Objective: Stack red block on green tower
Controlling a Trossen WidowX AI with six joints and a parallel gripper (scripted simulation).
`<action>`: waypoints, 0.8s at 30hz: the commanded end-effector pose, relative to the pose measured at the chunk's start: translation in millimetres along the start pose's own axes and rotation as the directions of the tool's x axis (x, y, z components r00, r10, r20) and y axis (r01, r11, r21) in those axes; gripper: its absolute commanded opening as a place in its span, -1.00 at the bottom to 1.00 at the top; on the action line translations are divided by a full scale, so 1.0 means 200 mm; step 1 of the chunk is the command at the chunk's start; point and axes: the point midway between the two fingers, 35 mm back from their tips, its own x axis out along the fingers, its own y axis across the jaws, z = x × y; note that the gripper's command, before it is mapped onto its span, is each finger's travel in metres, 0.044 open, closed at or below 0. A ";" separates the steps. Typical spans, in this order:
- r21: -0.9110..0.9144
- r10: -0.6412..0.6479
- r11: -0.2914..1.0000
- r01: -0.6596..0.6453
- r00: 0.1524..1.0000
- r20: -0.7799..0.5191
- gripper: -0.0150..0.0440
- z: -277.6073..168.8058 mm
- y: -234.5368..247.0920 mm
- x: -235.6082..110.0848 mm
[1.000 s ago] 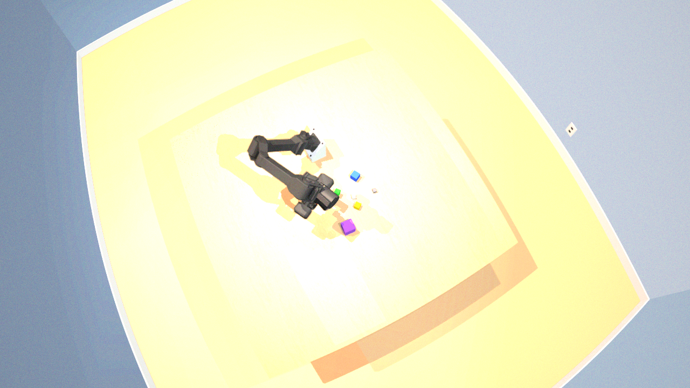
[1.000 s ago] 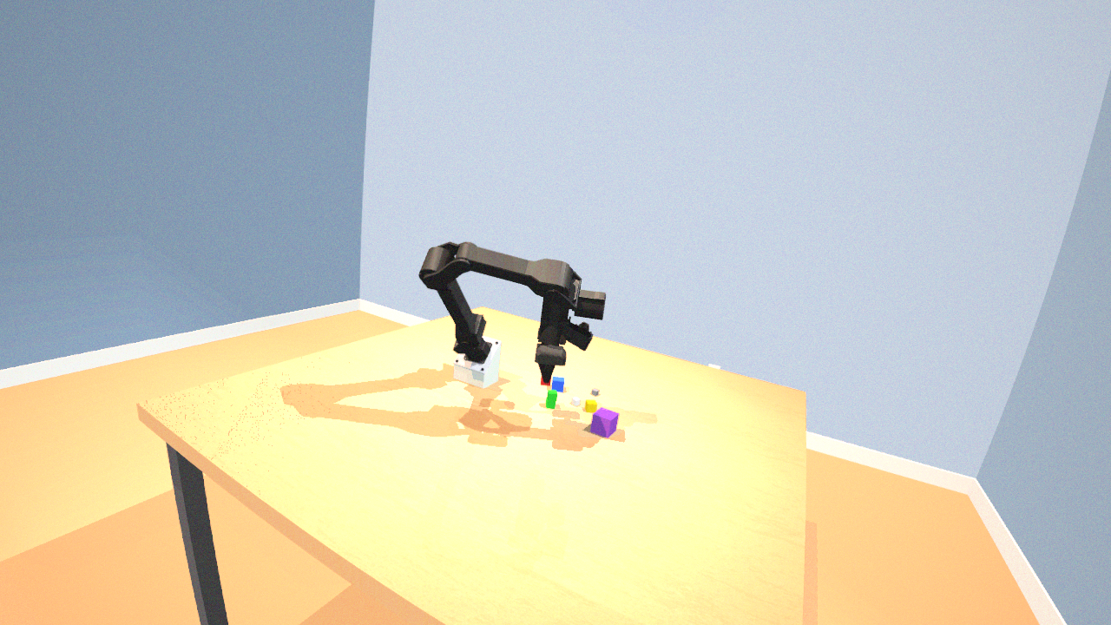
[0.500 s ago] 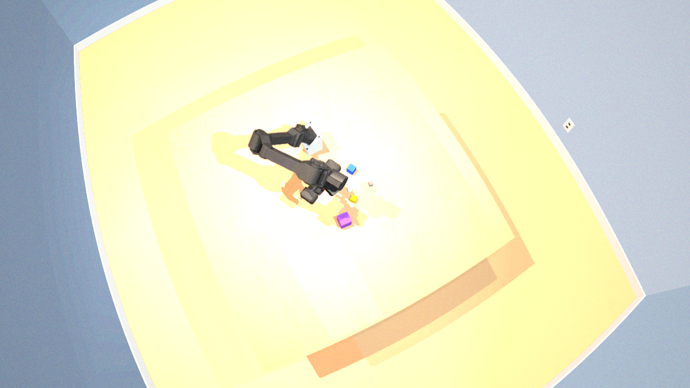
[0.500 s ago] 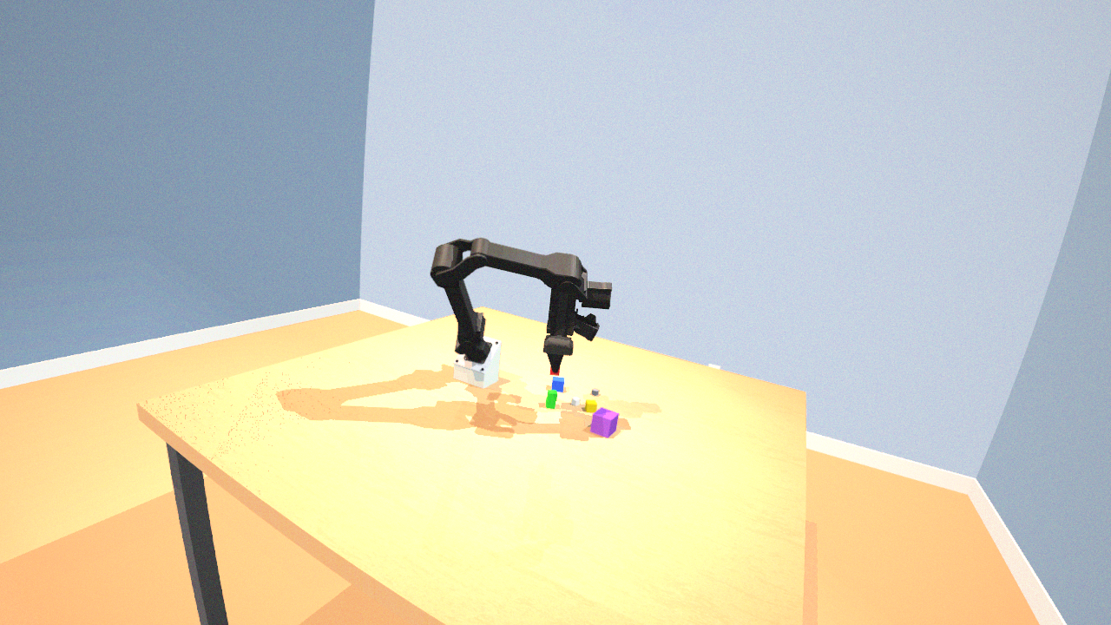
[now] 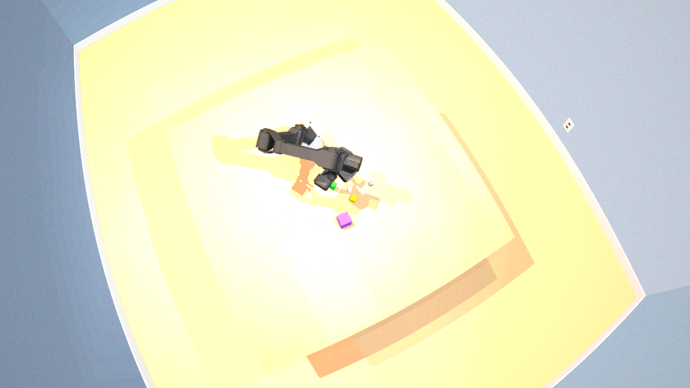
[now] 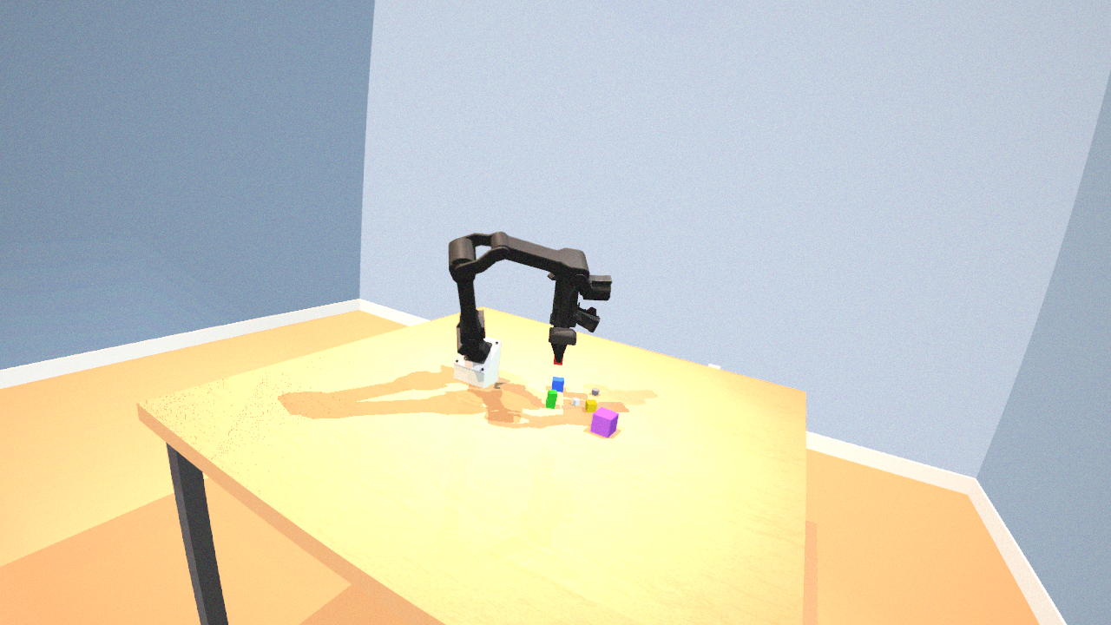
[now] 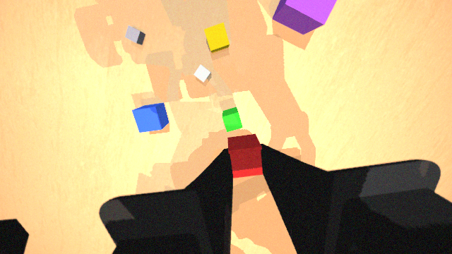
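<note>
while the pincer (image 7: 246, 159) hangs well above the table (image 6: 481, 497), its fingers clamped narrow on the red block (image 7: 245, 155), the green tower (image 7: 232, 119) stands on the table below and slightly ahead of it in the wrist view. from here the likeliest failure is a sideways clip: the tower is tall and slim, so a descent that is off-centre could push it over with the block's edge or a fingertip. letting go too high, or with the block overhanging, could make it bounce off or tip. the blue block (image 7: 150, 117) and white cube (image 7: 202, 73) stand near the tower, so a topple could scatter them too. hard to judge: how much height separates block and tower top, since the wrist view foreshortens the tower. in the top view the arm covers the red block altogether and the blue one as well.
</note>
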 end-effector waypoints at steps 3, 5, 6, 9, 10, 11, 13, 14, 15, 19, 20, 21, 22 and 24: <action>0.004 0.004 1.000 -0.004 1.000 -0.012 -0.49 -0.01 0.02 0.09; 0.004 0.004 1.000 -0.004 1.000 -0.012 -0.49 -0.01 0.02 0.14; 0.004 0.003 1.000 -0.003 1.000 -0.012 -0.49 -0.01 0.02 0.16; 0.004 0.002 1.000 -0.002 1.000 -0.013 -0.49 -0.01 0.02 0.23; 0.004 0.002 1.000 -0.002 1.000 -0.013 -0.49 -0.01 0.02 0.24; 0.004 0.002 1.000 -0.002 1.000 -0.013 -0.49 -0.01 0.02 0.24; 0.004 0.002 1.000 -0.002 1.000 -0.013 -0.49 -0.01 0.02 0.24; 0.004 0.002 1.000 -0.002 1.000 -0.013 -0.49 -0.01 0.02 0.25; 0.004 0.002 1.000 -0.002 1.000 -0.013 -0.49 -0.01 0.02 0.26; 0.004 0.002 1.000 -0.002 1.000 -0.013 -0.49 -0.01 0.02 0.32; 0.005 0.002 1.000 -0.002 1.000 -0.013 -0.49 -0.01 0.02 0.34; 0.005 0.002 1.000 -0.002 1.000 -0.013 -0.49 -0.01 0.02 0.36; 0.005 0.001 1.000 -0.001 1.000 -0.013 -0.49 -0.01 0.02 0.38; 0.005 0.001 1.000 -0.001 1.000 -0.013 -0.49 -0.02 0.02 0.40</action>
